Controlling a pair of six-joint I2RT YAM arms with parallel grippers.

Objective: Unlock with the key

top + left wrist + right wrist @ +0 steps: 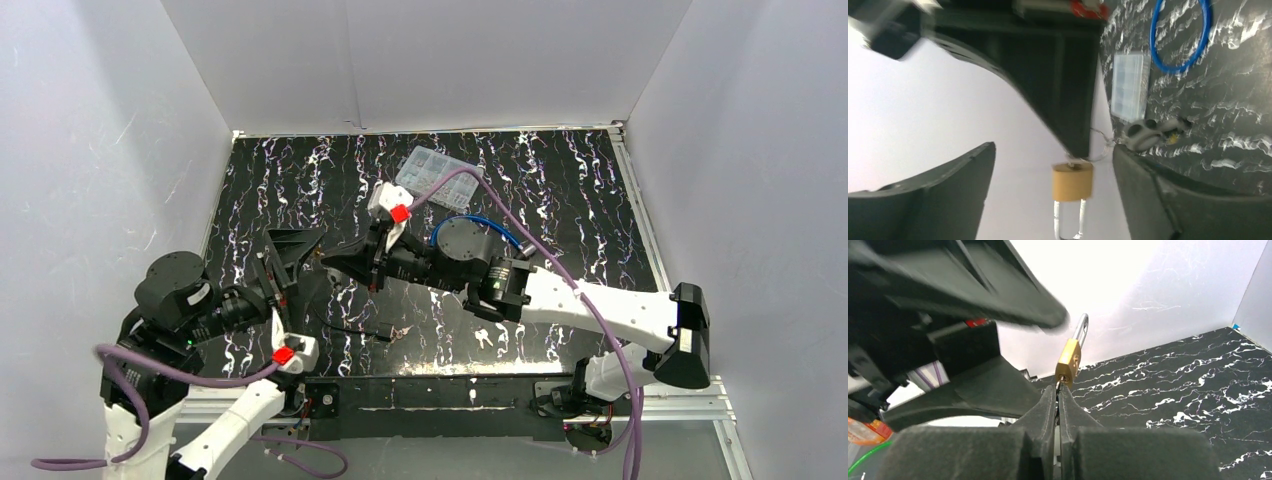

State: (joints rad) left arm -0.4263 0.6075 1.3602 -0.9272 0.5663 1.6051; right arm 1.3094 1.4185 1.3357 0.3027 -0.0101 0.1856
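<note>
Risk: padlock looks carried only by the key in its keyhole. It could slip off and drop to the counter below the claws. It could also just spin with the key when turned, since nothing braces the body. State: right claw pinched tight on the key, padlock right at its tips, shackle pointing away. State: left claw wide, fingers either side of the brass body, touching neither face. It likely must close on the body before any twist. Shackle seated or popped: cannot tell.
</note>
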